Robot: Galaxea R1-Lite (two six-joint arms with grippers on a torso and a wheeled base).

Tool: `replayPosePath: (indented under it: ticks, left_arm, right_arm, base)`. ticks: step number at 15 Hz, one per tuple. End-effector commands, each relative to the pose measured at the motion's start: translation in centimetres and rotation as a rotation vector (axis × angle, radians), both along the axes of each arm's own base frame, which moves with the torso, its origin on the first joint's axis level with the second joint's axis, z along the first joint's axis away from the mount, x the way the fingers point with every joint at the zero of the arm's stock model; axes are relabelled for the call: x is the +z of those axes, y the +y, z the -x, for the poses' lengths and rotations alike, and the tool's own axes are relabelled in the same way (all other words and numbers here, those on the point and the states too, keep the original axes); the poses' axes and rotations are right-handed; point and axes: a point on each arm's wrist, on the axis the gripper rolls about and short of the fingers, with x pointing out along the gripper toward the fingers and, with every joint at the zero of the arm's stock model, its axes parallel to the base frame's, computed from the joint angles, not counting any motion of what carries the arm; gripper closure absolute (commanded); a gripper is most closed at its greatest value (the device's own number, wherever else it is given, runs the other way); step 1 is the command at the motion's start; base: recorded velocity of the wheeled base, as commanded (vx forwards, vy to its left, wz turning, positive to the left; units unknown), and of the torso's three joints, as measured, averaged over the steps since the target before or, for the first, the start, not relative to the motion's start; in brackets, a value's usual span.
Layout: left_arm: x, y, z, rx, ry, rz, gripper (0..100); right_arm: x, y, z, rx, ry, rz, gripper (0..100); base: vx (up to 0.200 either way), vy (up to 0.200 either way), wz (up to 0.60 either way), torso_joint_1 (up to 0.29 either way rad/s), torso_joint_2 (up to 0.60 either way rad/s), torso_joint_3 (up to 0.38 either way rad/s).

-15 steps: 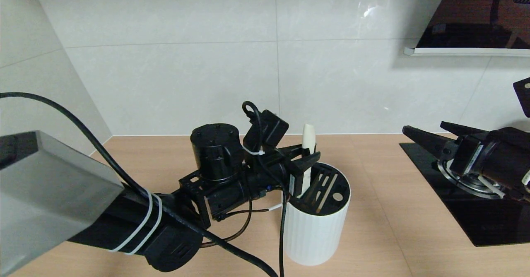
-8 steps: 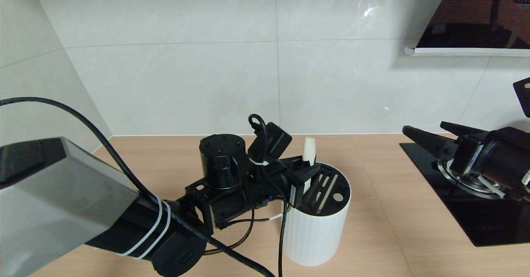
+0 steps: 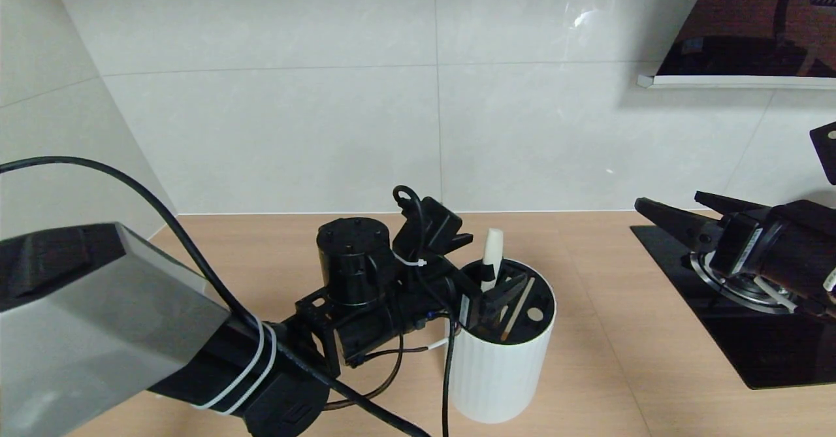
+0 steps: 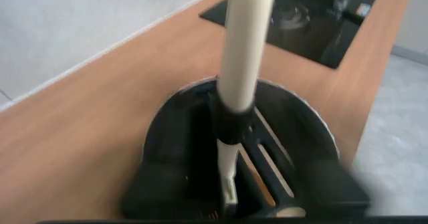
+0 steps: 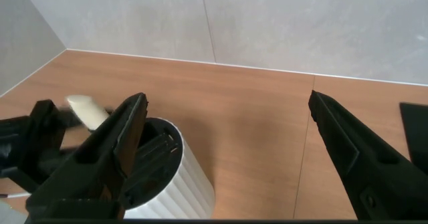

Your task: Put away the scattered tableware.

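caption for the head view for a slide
Left gripper at the white holder's slotted top, a cream-handled utensil standing in it; right gripper open by the black hob.

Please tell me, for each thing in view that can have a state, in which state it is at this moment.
white holder, upright on the counter, black slotted top facing up.
cream-handled utensil, tilted, lower end in a slot of the white holder, handle sticking out.
left gripper, at the white holder's top by the cream-handled utensil; open, holding nothing.
right gripper, open, holding nothing.
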Motion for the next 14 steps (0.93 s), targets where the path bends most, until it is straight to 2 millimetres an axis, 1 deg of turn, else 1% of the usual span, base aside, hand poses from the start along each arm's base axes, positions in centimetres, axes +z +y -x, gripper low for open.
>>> replayPosePath:
  ticks: [1,2,4,5,6,7,8,9,11,12,13,14]
  left_arm:
    - [0.6,0.0,0.3,0.013,-0.014,0.011,0]
    - [1.6,0.4,0.7,0.036,-0.033,0.027,0]
    - [4.1,2.0,2.3,0.079,-0.085,0.08,0]
    - [5.5,3.6,4.0,0.15,-0.112,0.109,0]
    - [6.6,6.0,6.3,0.251,-0.142,0.14,0]
    - [7.2,8.1,8.2,0.305,-0.166,0.168,0]
    - [7.4,10.8,10.1,0.346,-0.183,0.179,0]
    - [7.3,13.4,11.7,0.4,-0.2,0.18,0]
    - [6.7,18.0,14.6,0.547,-0.238,0.185,0]
    - [6.1,19.5,16.0,0.605,-0.249,0.183,0]
    - [5.7,20.5,17.1,0.645,-0.256,0.179,0]
    - [4.9,22.1,19.6,0.713,-0.262,0.174,0]
  right_arm:
    - [0.1,-0.1,0.4,-0.001,-0.006,-0.002,0]
    - [0.1,-0.4,0.9,-0.001,-0.012,-0.003,0]
    - [-0.1,-0.9,2.2,-0.005,-0.022,-0.009,0]
    - [-0.8,-1.4,3.3,-0.015,-0.014,-0.004,0]
    - [-1.6,-2.5,5.0,-0.061,-0.024,0.01,0]
    - [-2.1,-3.7,6.2,-0.129,-0.04,0.027,0]
    - [-2.6,-4.9,7.5,-0.19,-0.065,0.044,0]
    - [-2.8,-5.5,8.9,-0.22,-0.098,0.04,0]
    - [-3.2,-6.2,11.6,-0.25,-0.143,0.03,0]
    - [-3.5,-6.6,12.9,-0.272,-0.138,0.03,0]
    - [-3.7,-6.8,13.9,-0.294,-0.132,0.031,0]
    - [-4.3,-7.3,16.1,-0.333,-0.119,0.033,0]
  base:
    - [0.0,0.0,0.0,0.0,0.0,0.0]
    - [0.0,0.0,0.0,0.0,0.0,0.0]
    - [0.0,0.0,0.0,0.0,0.0,0.0]
    - [0.0,0.0,0.0,0.0,0.0,0.0]
    - [0.0,0.0,0.0,0.0,0.0,0.0]
    - [0.0,0.0,0.0,0.0,0.0,0.0]
    - [0.0,0.0,0.0,0.0,0.0,0.0]
    - [0.0,0.0,0.0,0.0,0.0,0.0]
    - [0.0,0.0,0.0,0.0,0.0,0.0]
    - [0.0,0.0,0.0,0.0,0.0,0.0]
    - [0.0,0.0,0.0,0.0,0.0,0.0]
    - [0.0,0.0,0.0,0.0,0.0,0.0]
